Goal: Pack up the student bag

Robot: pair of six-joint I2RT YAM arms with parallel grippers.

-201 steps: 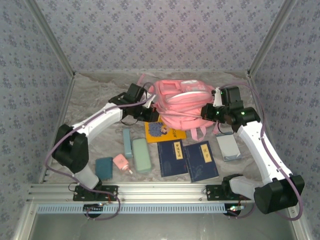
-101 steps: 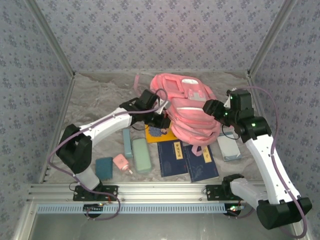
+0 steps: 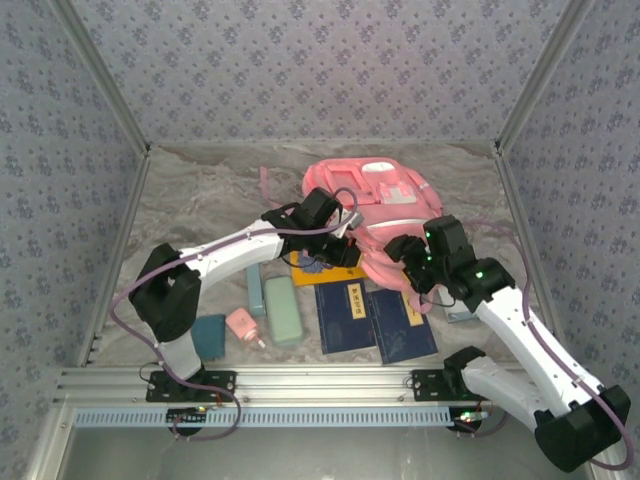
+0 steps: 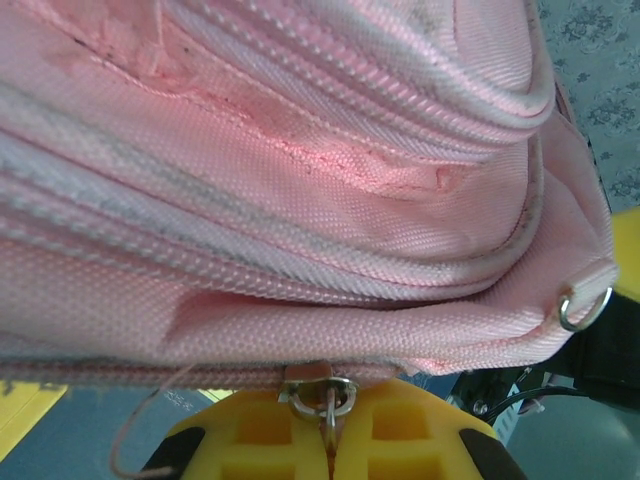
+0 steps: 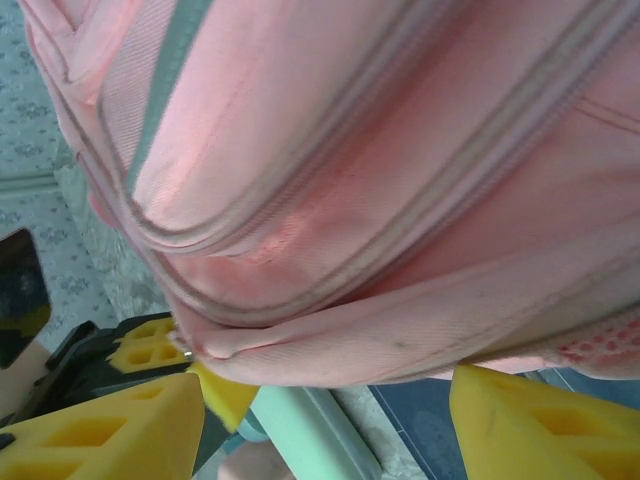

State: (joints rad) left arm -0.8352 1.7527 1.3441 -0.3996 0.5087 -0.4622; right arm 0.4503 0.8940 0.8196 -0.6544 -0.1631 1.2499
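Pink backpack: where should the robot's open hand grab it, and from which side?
Probably the folded seam along the student bag's near-right edge, coming from the right arm's side. That ridge looks thin enough to pinch and lies just ahead of the open right gripper; the left gripper pinches a zipper pull.

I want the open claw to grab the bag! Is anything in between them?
No, nothing visible. The right claw's open fingers sit right at the bag, with nothing between them. The left claw pinches the bag's zipper ring.
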